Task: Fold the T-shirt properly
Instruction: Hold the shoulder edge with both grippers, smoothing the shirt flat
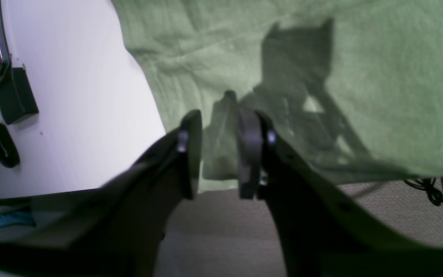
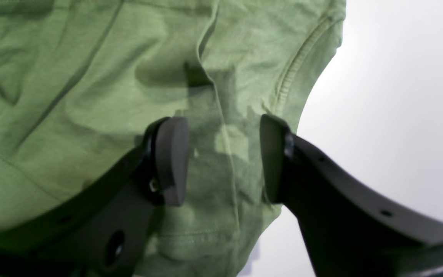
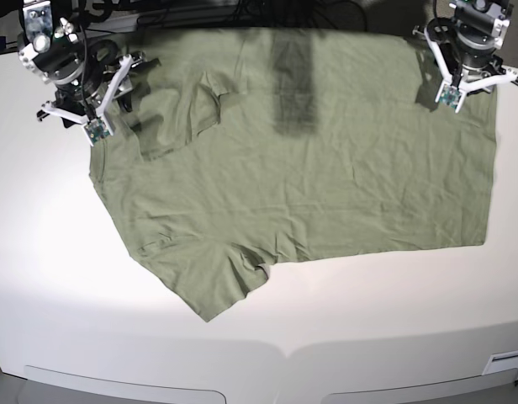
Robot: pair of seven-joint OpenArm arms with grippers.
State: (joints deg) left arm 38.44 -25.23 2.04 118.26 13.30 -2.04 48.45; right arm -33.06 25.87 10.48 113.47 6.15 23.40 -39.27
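Currently the T-shirt (image 3: 326, 160) lies spread mostly flat on the white worktop (image 3: 57, 278), wrinkled, taking up most of the far half; one short sleeve (image 3: 210, 290) points toward the near edge, and another sleeve (image 3: 179, 118) is folded in over the body near the far left corner in the base view. Far edge of the fabric reaches the worktop's far edge and hangs over it in the left wrist view. Left gripper (image 1: 219, 154) sits at the far right corner in the base view, just above that hanging edge, fingers a narrow gap apart, nothing clamped between them as far as visible. Right gripper (image 2: 223, 159) is at the far left corner, over the hemmed sleeve fabric, fingers clearly apart, nothing held. Its shadow falls on the cloth. Carpeted floor (image 1: 221, 231) visible beyond the worktop edge.
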